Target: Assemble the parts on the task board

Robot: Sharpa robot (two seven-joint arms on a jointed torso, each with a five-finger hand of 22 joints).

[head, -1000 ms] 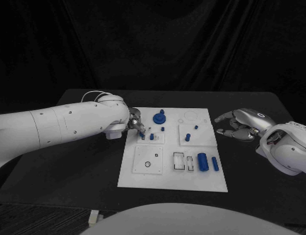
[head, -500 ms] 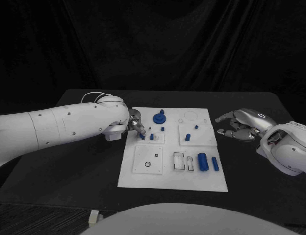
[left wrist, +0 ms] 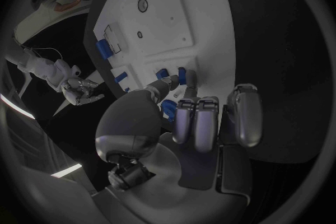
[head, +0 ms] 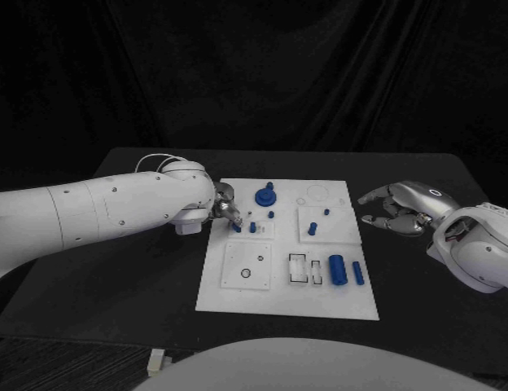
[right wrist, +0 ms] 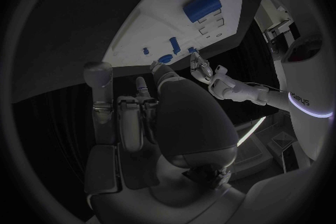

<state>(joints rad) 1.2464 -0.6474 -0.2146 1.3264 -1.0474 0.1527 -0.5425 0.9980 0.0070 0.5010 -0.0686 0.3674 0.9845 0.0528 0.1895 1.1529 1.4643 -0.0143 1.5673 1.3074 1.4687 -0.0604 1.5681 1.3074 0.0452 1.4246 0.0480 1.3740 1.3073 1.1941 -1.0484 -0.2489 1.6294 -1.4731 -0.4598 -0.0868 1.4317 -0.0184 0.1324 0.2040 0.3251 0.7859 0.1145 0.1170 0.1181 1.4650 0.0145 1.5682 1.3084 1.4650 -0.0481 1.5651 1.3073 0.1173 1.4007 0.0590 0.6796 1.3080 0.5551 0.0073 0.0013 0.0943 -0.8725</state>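
Nothing moved since earlier frames: small blue peg (head: pixel 238 227) upright near task board (head: pixel 287 301) left edge, far half. Left hand (head: pixel 224 207) stays on it, fingertips (left wrist: pixel 187 79) pinching peg top; likely mid-insertion, seating unconfirmed. Right hand (head: pixel 400 208) hovers off board's right edge, fingers loosely curled, holding nothing.

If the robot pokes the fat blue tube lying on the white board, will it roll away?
Probably yes. The fat blue cylinder looks round and lies on its side on the flat task board, so a sideways poke would likely roll it. It looks hard, so it should not bend. The thinner blue cylinder beside it might stop it on that side.
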